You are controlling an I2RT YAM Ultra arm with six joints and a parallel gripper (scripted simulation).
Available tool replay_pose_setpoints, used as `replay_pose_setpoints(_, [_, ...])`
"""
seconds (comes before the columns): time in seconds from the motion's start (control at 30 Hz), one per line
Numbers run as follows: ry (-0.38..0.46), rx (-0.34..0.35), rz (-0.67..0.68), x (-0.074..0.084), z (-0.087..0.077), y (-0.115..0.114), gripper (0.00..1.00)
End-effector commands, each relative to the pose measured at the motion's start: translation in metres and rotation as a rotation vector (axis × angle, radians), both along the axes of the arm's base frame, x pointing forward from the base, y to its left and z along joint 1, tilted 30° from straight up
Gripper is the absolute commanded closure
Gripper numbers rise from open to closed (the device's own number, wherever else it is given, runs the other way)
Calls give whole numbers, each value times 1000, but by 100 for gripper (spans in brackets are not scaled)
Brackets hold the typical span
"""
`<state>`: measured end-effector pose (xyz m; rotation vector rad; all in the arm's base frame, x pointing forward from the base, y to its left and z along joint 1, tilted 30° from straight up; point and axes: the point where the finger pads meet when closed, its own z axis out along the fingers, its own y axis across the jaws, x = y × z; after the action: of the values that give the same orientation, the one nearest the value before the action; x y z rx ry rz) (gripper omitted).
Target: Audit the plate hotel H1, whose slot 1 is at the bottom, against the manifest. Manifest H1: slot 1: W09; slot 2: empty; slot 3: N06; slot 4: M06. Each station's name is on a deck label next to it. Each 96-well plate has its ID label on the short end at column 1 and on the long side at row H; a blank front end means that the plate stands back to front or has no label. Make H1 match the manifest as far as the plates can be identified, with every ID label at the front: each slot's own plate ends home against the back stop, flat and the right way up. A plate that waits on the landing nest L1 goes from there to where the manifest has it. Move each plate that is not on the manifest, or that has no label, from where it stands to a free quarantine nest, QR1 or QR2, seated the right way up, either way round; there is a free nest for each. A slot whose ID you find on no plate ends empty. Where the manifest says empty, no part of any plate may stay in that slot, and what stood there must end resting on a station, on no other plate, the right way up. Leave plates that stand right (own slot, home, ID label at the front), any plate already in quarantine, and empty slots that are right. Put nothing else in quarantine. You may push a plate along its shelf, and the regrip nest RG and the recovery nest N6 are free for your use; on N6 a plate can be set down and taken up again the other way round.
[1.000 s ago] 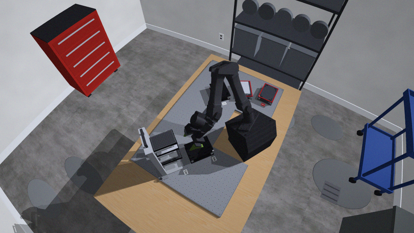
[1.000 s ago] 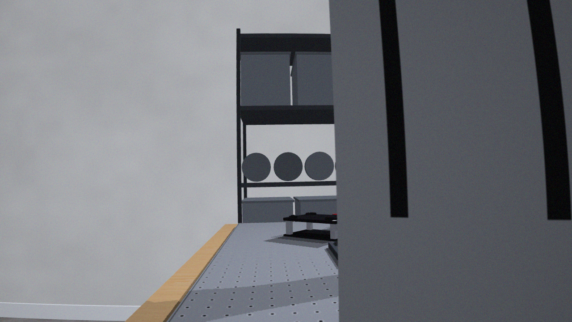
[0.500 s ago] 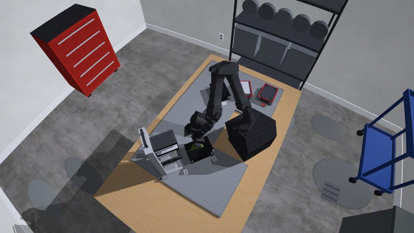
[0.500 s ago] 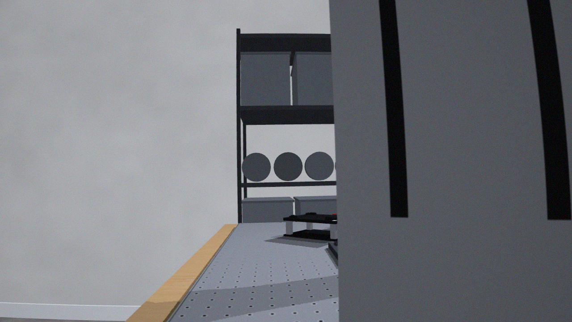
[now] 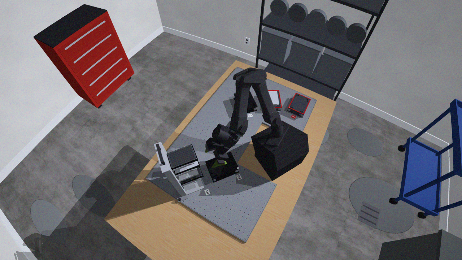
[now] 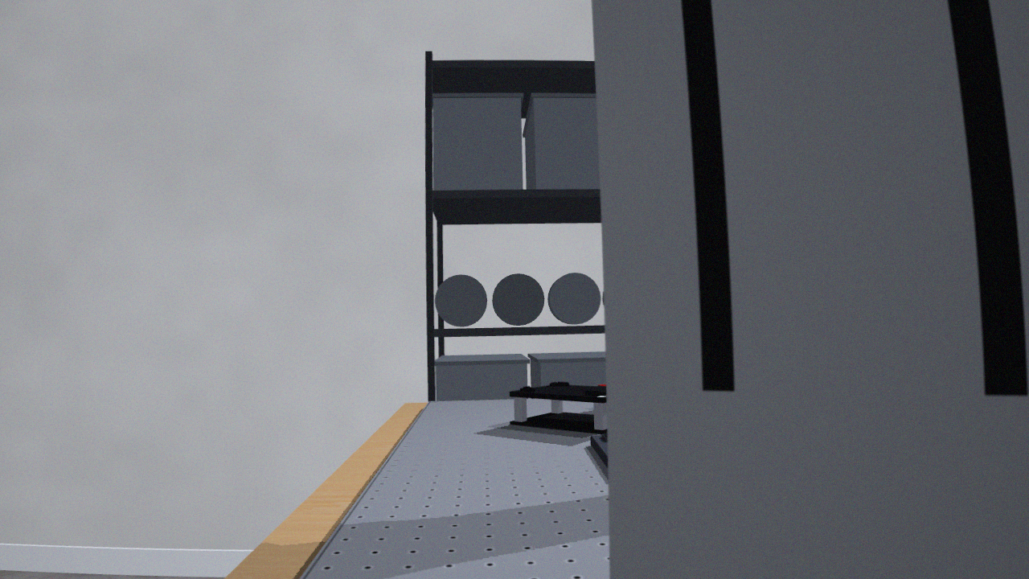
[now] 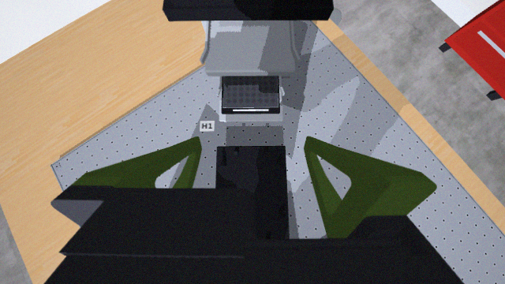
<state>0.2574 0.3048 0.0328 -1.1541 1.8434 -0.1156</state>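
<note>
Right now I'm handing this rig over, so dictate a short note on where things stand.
Pincer: fully open, holding nothing, hovering above the black nest in front of plate hotel H1.
H1: a dark plate sits in the top slot; the lower slots are not readable from here, and no ID can be read.
Quarantine nests: the red-framed one nearer the arm holds a pale plate; the other red-framed nest looks dark, contents unclear.
Done: cannot tell from here.
Left: read the labels, then sort H1 to the manifest.
</note>
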Motion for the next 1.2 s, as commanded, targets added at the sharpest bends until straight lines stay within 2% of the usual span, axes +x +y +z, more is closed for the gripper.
replay_pose_setpoints(0.0, [1, 8, 9, 1, 2, 6, 0])
replay_pose_setpoints(0.63, [8, 0, 13, 2, 0, 8, 0])
replay_pose_setpoints(0.7, [10, 0, 18, -8, -1, -2, 0])
replay_pose_setpoints(0.8, [10, 5, 20, -12, 0, -5, 0])
replay_pose_setpoints(1.17, [0, 10, 11, -19, 1, -17, 0])
